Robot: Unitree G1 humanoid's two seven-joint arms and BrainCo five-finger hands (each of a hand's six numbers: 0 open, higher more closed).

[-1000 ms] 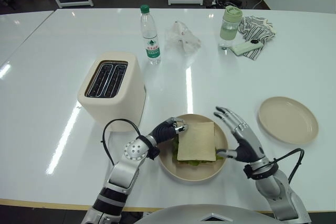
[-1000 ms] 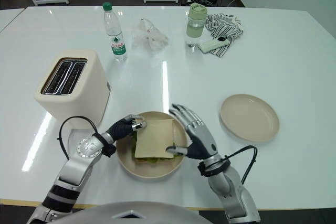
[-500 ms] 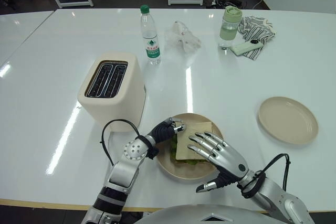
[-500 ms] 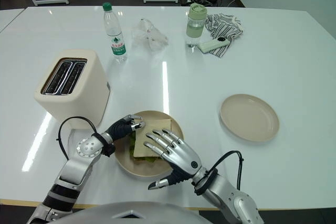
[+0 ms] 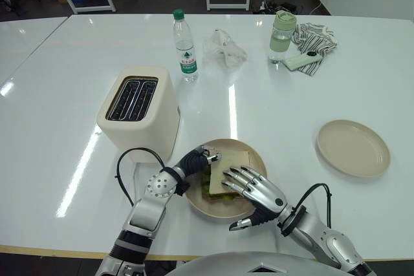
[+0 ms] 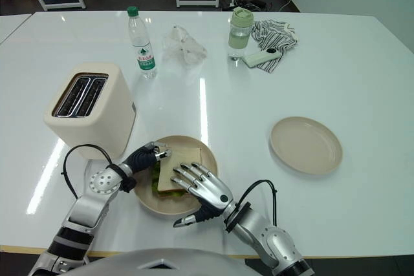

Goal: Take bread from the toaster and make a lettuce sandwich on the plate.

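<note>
One sandwich [image 5: 230, 161] on the plate [image 5: 206, 206] at 6 o'clock; likely soft, light, so hold its edges. Your right hand [image 5: 253, 189] lies spread flat on it; left hand [image 5: 194, 161] curls at its 9 o'clock edge.

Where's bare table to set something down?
Free: between toaster, sandwich plate and empty plate; also right of the empty plate. Crowded: sandwich plate, under left hand and right hand; far edge by bottle and cup.
</note>
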